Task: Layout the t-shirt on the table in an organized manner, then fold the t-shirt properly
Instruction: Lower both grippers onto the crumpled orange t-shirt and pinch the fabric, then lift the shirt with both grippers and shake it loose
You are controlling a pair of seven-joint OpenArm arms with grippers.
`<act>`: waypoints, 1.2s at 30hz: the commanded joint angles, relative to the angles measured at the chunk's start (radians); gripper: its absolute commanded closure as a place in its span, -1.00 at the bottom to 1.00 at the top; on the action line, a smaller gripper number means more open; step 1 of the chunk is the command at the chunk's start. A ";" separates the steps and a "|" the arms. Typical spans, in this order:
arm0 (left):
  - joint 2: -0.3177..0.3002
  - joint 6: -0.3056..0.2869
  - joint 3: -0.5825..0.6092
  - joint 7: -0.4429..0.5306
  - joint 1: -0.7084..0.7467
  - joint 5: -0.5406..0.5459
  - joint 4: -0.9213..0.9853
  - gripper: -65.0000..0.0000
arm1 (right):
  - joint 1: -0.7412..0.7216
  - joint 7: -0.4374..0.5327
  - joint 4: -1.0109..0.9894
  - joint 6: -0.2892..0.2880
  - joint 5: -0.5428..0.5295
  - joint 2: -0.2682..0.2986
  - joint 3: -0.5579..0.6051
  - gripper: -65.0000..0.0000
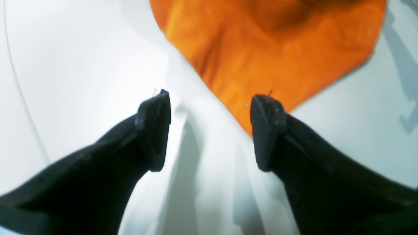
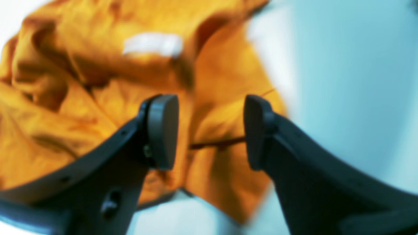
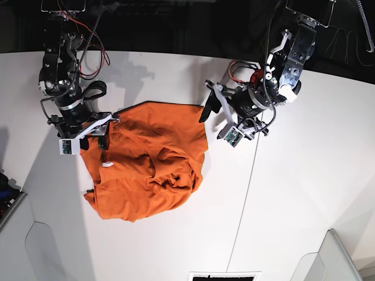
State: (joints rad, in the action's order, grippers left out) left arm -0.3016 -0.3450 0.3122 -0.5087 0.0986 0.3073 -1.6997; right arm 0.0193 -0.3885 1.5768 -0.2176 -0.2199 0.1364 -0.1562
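Observation:
The orange t-shirt (image 3: 146,161) lies crumpled on the white table (image 3: 299,175), left of its dark seam (image 3: 246,193). My right gripper (image 3: 104,133) hovers open over the shirt's left edge. In the right wrist view the gripper (image 2: 209,104) has its jaws apart over rumpled cloth (image 2: 65,107), with the white tag (image 2: 152,44) beyond them. My left gripper (image 3: 206,108) is open at the shirt's upper right corner. In the left wrist view the gripper (image 1: 212,96) is empty above the table, with the shirt's corner (image 1: 277,49) just beyond its right finger (image 1: 267,130).
Grey panels stand at the lower left (image 3: 17,216) and lower right (image 3: 345,257) corners. A black-and-white marker (image 3: 222,275) sits at the near edge. The table's far edge (image 3: 176,54) meets a dark background. Bare white tabletop stretches right of the seam.

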 commanded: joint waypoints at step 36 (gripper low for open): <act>0.146 -0.044 0.468 -0.002 -0.048 -0.012 0.116 1.00 | -0.527 0.044 -0.112 -0.336 -0.100 -0.266 0.203 1.00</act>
State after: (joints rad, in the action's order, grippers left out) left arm -0.1635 -0.3702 0.7753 -0.5053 0.0525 0.2840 -1.5669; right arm -0.4679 -0.4019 1.4471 -0.5488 -0.2863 -0.1192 0.0483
